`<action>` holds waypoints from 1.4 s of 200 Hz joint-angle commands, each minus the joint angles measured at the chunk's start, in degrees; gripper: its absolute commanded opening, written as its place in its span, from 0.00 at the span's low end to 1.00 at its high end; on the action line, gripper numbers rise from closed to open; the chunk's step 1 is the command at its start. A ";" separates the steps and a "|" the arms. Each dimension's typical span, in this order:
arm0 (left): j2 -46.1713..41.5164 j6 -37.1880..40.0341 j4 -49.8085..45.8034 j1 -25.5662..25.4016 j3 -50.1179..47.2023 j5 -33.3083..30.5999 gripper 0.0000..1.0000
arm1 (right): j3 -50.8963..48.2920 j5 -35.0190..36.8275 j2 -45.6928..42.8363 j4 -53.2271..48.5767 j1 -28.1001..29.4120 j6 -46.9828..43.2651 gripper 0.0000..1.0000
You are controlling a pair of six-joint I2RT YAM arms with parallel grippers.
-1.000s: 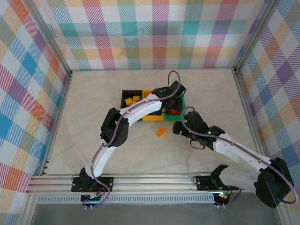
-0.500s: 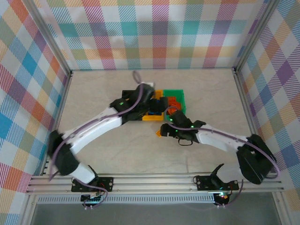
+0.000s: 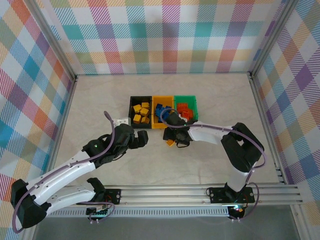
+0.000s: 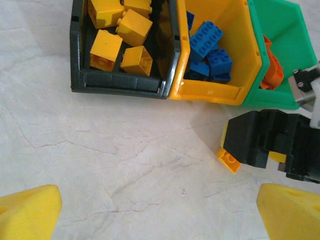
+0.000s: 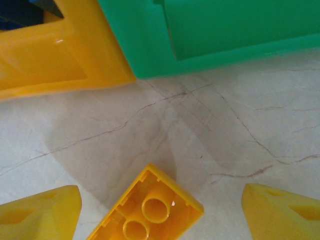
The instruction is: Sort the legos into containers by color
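One loose yellow lego [image 3: 171, 143] lies upside down on the table just in front of the yellow bin [image 3: 161, 126]. My right gripper [image 3: 172, 139] hovers over it, open, and in the right wrist view the brick [image 5: 150, 210] sits between the yellow fingertips [image 5: 40, 212], untouched. My left gripper [image 3: 141, 138] is open over bare table to the left, its pads [image 4: 27, 212] wide apart. The black bin [image 4: 120, 82] holds yellow bricks [image 4: 105, 47]. Blue bricks [image 4: 206, 37] lie in the yellow bin [image 4: 235, 55], and orange ones [image 4: 272, 75] in the green bin [image 4: 280, 30].
The three bins stand side by side at mid-table: black bin [image 3: 131, 111] left, green bin [image 3: 186, 97] right. In the right wrist view the yellow bin [image 5: 50, 55] and green bin [image 5: 225, 30] walls are close ahead. Open marble table surrounds them; checkered walls enclose it.
My left arm pulled back from over the bins to the lower left. My right gripper swung left and now hangs over the loose yellow brick.
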 commanded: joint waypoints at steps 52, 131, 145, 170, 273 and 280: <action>-0.99 -1.86 -2.60 0.08 -1.43 -1.92 1.00 | 2.32 2.35 3.30 -8.90 1.39 2.97 0.57; -2.31 -1.83 -4.18 0.09 -1.30 -5.05 1.00 | -0.02 -0.09 -8.24 -0.54 3.76 -10.20 0.38; -3.27 -1.87 -5.18 0.09 -1.51 -5.99 1.00 | 2.20 -4.66 -9.15 1.91 4.03 -14.44 0.39; -5.12 -1.10 -5.73 0.08 -2.32 -4.89 1.00 | 10.04 -11.67 -5.01 4.93 4.21 -20.72 0.40; -14.99 -3.21 -12.73 0.05 -2.49 -10.68 1.00 | 48.82 -1.90 24.17 -4.26 2.99 -27.21 0.46; -15.21 -3.27 -13.54 0.09 -2.26 -11.14 1.00 | 48.59 -2.40 24.02 -3.88 2.89 -27.02 0.49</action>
